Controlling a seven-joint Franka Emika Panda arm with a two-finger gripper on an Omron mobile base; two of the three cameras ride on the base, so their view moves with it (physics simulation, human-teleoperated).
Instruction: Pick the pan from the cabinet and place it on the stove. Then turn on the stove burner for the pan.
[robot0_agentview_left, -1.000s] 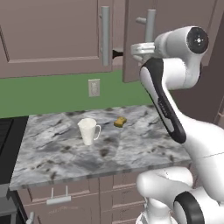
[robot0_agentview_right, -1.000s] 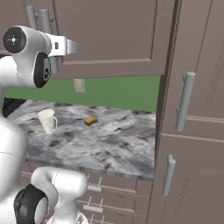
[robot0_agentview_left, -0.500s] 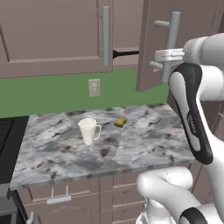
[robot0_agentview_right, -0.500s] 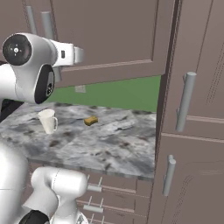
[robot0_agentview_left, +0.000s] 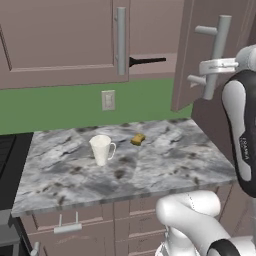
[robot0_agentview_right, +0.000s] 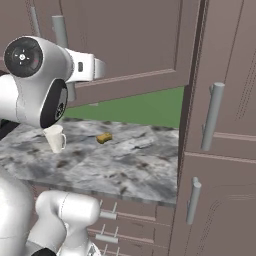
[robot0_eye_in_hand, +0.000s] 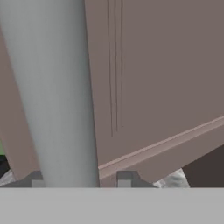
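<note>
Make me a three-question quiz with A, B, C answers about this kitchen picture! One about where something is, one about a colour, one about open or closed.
1. Where is the white mug?
A. on the grey marbled counter
B. inside the cabinet
C. on the floor

2. What colour is the wall strip under the mauve-brown upper cabinet?
A. blue
B. green
C. yellow

3. How is the cabinet's right door?
A. closed flat
C. missing
B. swung open

Answers:
1. A, it stands on the counter beside a small yellow-brown lump.
2. B, the strip behind the counter is green.
3. B, the door angles outward, the robot's hand at its silver bar handle.
</note>
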